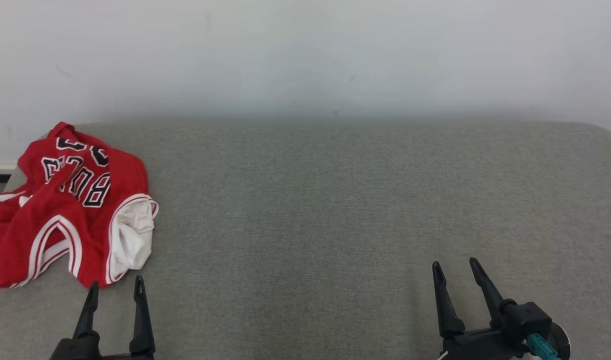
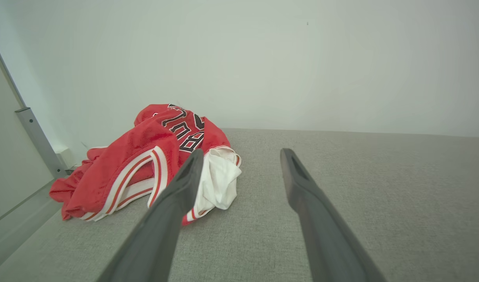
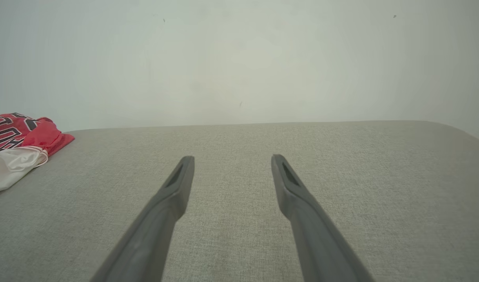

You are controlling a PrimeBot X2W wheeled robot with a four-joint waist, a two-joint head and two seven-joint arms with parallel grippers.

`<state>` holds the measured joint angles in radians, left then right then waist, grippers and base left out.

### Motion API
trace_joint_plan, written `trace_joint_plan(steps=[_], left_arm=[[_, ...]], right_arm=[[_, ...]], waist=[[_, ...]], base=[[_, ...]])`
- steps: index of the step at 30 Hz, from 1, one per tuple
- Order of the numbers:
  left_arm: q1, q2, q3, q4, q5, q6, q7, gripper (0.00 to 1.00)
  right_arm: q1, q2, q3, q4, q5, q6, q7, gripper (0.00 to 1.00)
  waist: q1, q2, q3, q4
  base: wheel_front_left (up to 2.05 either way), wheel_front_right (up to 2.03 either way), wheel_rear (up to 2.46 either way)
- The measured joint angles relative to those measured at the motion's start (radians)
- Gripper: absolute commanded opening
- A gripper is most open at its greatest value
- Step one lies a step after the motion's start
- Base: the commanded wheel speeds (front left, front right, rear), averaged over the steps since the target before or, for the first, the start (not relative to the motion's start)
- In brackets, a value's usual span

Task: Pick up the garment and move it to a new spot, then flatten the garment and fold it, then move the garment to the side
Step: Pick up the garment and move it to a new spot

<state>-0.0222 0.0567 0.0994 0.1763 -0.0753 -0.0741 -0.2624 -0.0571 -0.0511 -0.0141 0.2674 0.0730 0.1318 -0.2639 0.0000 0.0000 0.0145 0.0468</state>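
Crumpled red jersey at far left of grey cushion, close to the wall. Left gripper just beside its near hem, fingers spread, holding nothing. Right gripper well apart, likewise spread, holding nothing.

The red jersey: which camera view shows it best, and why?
Left wrist view: the whole crumpled red jersey lies in frame, one finger crossing its front. The head view cuts its left side off; the right wrist view catches just a corner.
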Motion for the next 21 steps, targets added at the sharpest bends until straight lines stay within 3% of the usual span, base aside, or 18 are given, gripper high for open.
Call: trace_joint_plan(steps=[21], left_arm=[[0.028, -0.001, 0.053, 0.016, 0.002, 0.035, 0.0, 1.0]], right_arm=[[-0.001, 0.0, 0.0, 0.002, -0.023, 0.0, 0.0, 1.0]], waist=[[0.0, 0.0, 0.025, 0.323]], base=[[0.0, 0.0, 0.0]])
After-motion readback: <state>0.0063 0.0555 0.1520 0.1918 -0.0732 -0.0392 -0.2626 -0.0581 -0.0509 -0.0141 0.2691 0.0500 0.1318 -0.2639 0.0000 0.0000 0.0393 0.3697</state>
